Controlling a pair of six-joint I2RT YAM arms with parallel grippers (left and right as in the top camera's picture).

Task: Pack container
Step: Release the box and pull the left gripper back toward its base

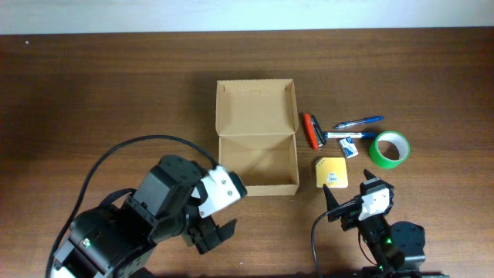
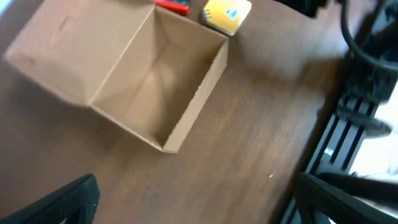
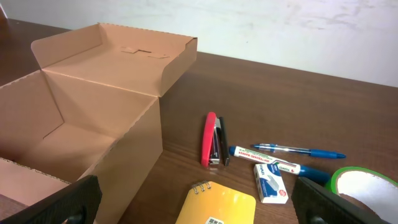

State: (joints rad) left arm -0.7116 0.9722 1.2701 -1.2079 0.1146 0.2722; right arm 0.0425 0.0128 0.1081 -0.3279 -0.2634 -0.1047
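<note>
The container [image 1: 257, 164] is an open tan cardboard box in the middle of the table, empty, with its flap lid [image 1: 255, 106] lying back on the far side. My left gripper [image 1: 213, 232] hangs open just in front of the box's near left corner, holding nothing. In the left wrist view the box [image 2: 155, 93] sits ahead of the spread fingers [image 2: 65, 202]. My right gripper [image 1: 334, 206] is open over the near edge of a yellow notepad [image 1: 330, 172]. The right wrist view shows the notepad [image 3: 217, 205] between its fingers [image 3: 345, 202], untouched.
Right of the box lie a red stapler [image 1: 311, 130], a blue pen [image 1: 359, 122], a marker [image 1: 340, 136], a small staples box [image 1: 351, 147] and a green tape roll [image 1: 388, 148]. A black cable [image 1: 123, 154] loops over the left arm.
</note>
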